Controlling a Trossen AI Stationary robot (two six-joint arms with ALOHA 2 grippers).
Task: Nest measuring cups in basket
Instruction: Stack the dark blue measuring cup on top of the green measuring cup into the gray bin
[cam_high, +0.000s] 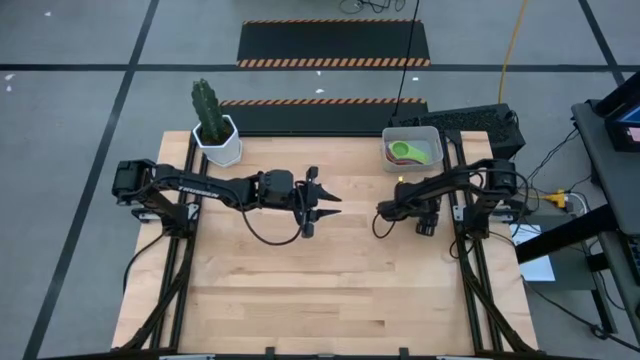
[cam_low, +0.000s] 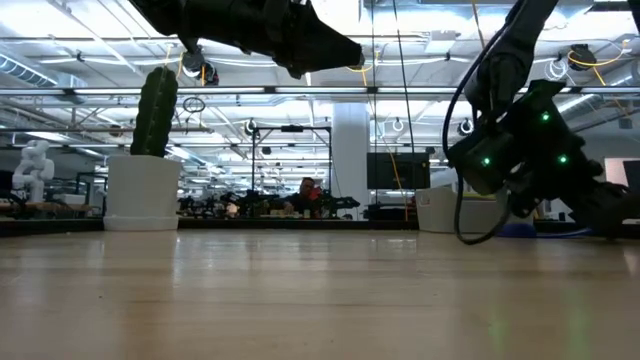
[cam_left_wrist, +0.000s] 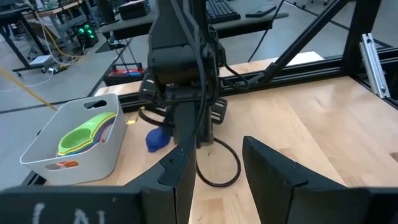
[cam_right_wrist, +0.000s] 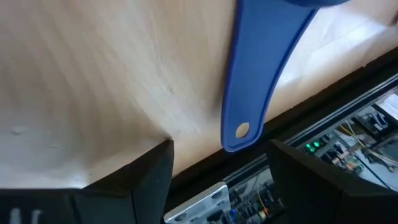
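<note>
Right gripper (cam_right_wrist: 214, 162) low over table near right edge, fingers spread, dark blue measuring cup (cam_right_wrist: 258, 74) lying between them, not pinched. Basket (cam_high: 412, 148) at far right corner, nested cups inside, green one (cam_high: 406, 151) topmost. Left gripper (cam_high: 325, 199) mid-table, raised, fingers spread, empty.

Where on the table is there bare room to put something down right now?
The whole near half of the table is bare wood. A smaller free patch lies between the cactus pot and the basket. It is crowded by the basket, where the right hand hovers over the dark blue cup.
</note>
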